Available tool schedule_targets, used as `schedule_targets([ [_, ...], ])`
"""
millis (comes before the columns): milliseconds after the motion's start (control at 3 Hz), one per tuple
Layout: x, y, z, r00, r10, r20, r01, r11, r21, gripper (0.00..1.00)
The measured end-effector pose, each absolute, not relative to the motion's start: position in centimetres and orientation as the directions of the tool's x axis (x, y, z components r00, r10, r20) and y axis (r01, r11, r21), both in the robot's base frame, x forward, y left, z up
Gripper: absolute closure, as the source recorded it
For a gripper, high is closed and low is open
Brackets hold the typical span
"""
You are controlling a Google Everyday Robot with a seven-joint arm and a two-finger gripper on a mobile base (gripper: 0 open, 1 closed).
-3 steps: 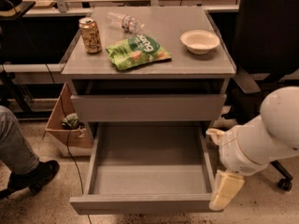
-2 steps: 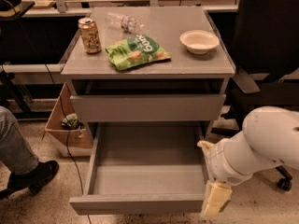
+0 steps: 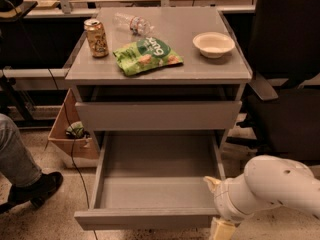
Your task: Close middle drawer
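the middle drawer is a wide grey metal tray, long and shallow with low side walls and a plain low front panel without a handle; it stands pulled far out of the cabinet, at 6 o'clock from the tabletop, its floor bare. just above it sits a grey drawer with a taller front panel, almost pushed in, a dark gap showing over its top edge. the end effector is at 5 o'clock in the view, a cream-coloured piece cut off by the bottom edge, just beside the right end of the open drawer's front panel; whether it touches the panel cannot be told, nor whether it is apart or together, and nothing can be seen in its grip. the white arm reaches in from 4 o'clock. on the tabletop a can stands at 10 o'clock, a clear bottle lies at 11 o'clock, a green snack bag lies near the middle, and a white bowl sits at 2 o'clock.
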State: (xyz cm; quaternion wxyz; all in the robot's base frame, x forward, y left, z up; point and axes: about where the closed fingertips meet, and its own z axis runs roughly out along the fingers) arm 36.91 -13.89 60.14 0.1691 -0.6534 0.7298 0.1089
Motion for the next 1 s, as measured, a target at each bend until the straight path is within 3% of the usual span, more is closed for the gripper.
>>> schedule_targets([
  [333,37.8,-12.9,56.3,-0.078,-0.9,-0.429,-0.991,0.117,-0.065,0.0],
  [1000,44.0,-6.2,46.1,-0.051,-0.815,-0.577,-0.988,0.125,-0.088,0.0],
])
